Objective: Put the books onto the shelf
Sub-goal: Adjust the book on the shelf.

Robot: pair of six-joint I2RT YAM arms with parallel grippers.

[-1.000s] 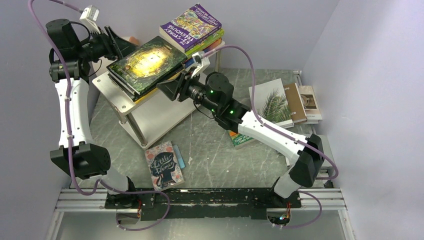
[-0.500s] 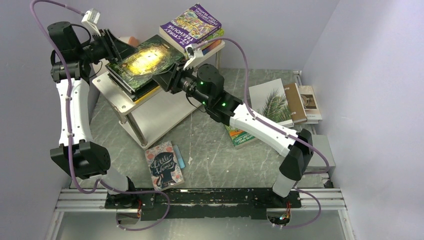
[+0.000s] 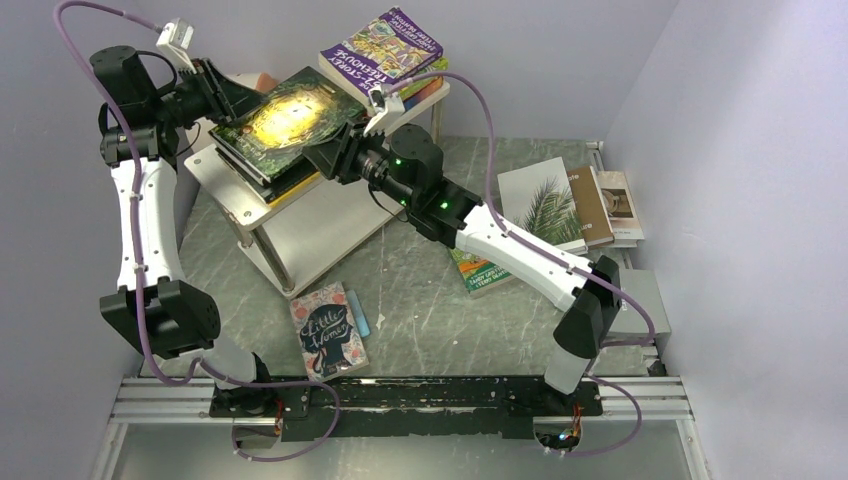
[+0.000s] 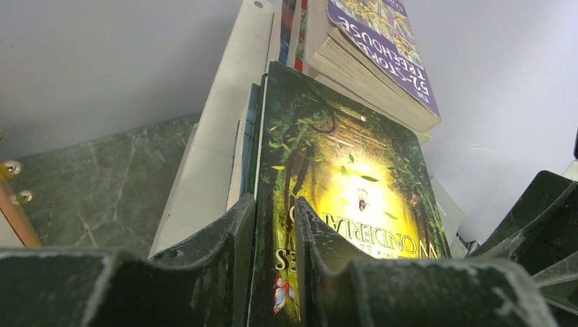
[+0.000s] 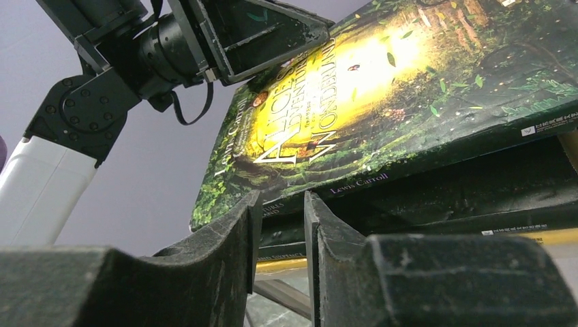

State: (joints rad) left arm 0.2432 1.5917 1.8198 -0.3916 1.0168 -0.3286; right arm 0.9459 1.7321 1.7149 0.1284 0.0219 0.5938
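Top view: a glossy green-gold book [image 3: 285, 120] sits atop a stack [image 3: 268, 178] on the flat white shelf [image 3: 215, 172], on its upper board, with the left hand [image 3: 215, 85] and right hand [image 3: 325, 160] at opposite edges.

Left wrist view: the left hand pinches the book's thin edge. The slick cover probably wants level, steady squaring onto the stack.

Right wrist view: the right hand's narrow fingers [image 5: 218, 272] meet the stack's edge; whether they grip, I cannot tell.

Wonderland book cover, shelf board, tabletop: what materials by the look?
Wonderland book: glossy paper cover, glare across its middle. Shelf: smooth white board, likely painted or laminated, on shiny metal posts. Tabletop: grey-green, veined like marble; stone or print, unclear.
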